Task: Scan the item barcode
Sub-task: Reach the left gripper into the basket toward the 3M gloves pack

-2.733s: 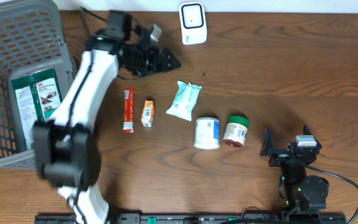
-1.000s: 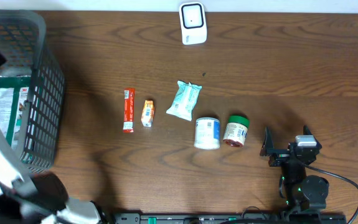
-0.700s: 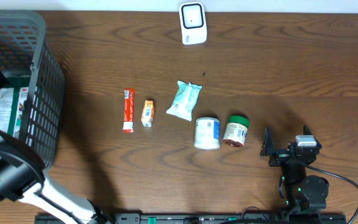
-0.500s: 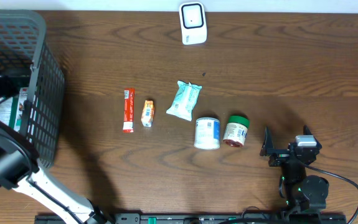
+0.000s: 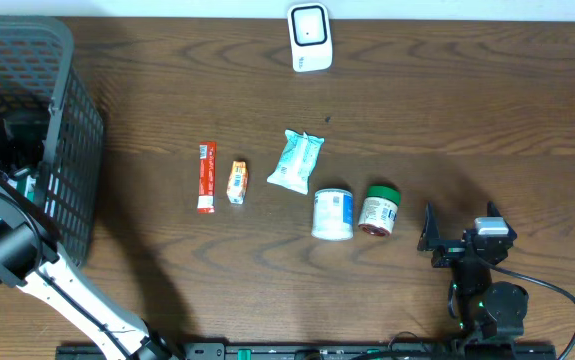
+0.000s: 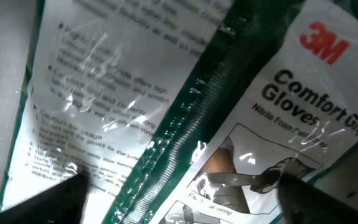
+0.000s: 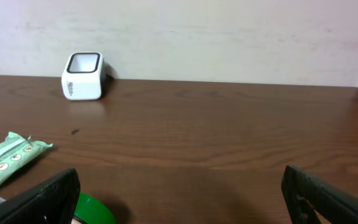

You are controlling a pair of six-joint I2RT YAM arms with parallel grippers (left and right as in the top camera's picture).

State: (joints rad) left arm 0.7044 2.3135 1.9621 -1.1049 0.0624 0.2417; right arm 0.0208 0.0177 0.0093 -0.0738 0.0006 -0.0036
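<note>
A flat glove package (image 6: 185, 112), green and white with "3M Comfort Grip Gloves" print, fills the left wrist view; it lies inside the grey basket (image 5: 67, 130). My left gripper (image 6: 179, 214) hangs open just over it, with a dark fingertip at each lower corner and nothing between them. From overhead, the left gripper (image 5: 19, 140) is down inside the basket. The white barcode scanner (image 5: 309, 38) stands at the table's back edge and also shows far off as the scanner (image 7: 83, 67). My right gripper (image 5: 460, 228) rests open and empty at the front right.
A red bar (image 5: 205, 178), a small orange pack (image 5: 237, 182), a green-white wipes pack (image 5: 296, 161), a white can (image 5: 333, 213) and a green-lidded jar (image 5: 378, 210) lie in a loose row mid-table. The jar's lid (image 7: 91, 211) sits close to the right gripper.
The left arm has swung from the table's back into the basket, and its gripper has sunk toward the glove package. The basket shifted left. The right arm has not moved.
</note>
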